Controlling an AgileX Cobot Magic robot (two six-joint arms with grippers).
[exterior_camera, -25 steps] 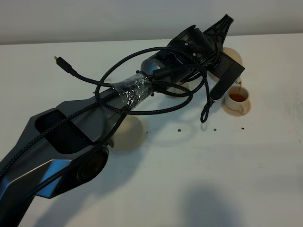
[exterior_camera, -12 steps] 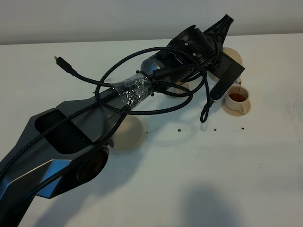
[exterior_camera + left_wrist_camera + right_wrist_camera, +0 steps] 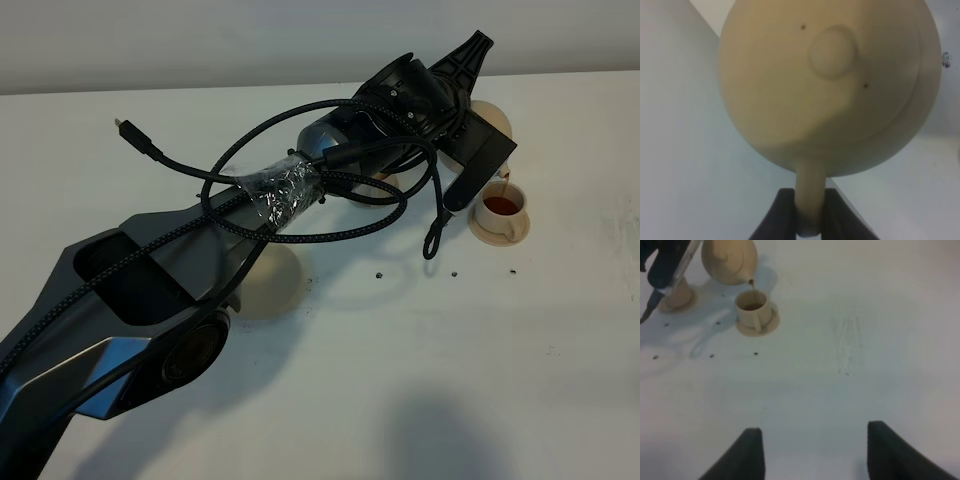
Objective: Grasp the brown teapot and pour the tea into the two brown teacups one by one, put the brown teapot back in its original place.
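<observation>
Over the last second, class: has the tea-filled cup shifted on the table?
No. The teacup keeps the same place relative to the dark speck on the table.

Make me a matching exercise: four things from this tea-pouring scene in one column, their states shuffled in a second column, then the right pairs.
Things
1. brown teapot
2. teacup under the spout
3. wide saucer
4. right pincer

States
A. open, gripping nothing
B. no teapot on it
C. tilted, handle clamped in the left pincer
D. holds reddish tea

Pairs: 1-C, 2-D, 3-B, 4-A
</observation>
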